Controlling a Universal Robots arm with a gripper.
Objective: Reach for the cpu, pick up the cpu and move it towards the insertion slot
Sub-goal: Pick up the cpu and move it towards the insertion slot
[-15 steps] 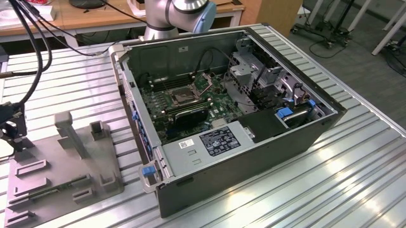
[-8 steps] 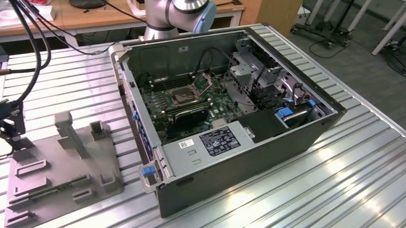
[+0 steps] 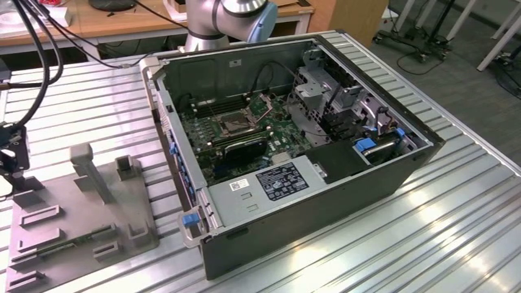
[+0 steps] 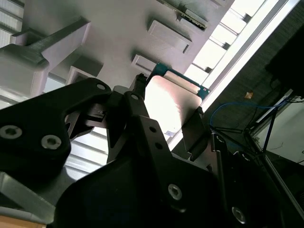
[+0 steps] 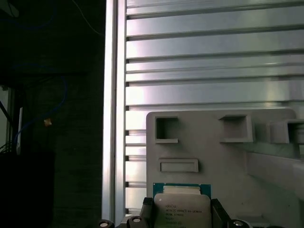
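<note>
The cpu (image 5: 183, 211) is a small, thin square chip with a pale silvery-beige metal face carrying some dark print, and a narrow green board edge shows around that face in both wrist views. It sits squarely between the two black fingers (image 5: 147, 212) of my gripper (image 5: 183, 213). One finger is against each of two opposite edges, so my hand is pinched on the chip with its bright face turned up toward my wrist. Beneath it is the grey moulded plastic tray (image 5: 209, 142) with its rectangular recesses, and the chip is at the tray's outer edge, close to the rim of the ribbed aluminium table (image 5: 213, 61). I cannot tell whether the chip is touching the tray or is just clear of it. In the exterior view my hand hangs at about nine o'clock, at the exterior view's left edge, over a corner of the tray. The insertion slot (image 3: 232, 126), a square dark socket with a silvery metal frame, lies off toward three o'clock from my hand, near the exterior view's middle. It is on the green board inside the open black computer case (image 3: 326, 207), well apart from the chip
</note>
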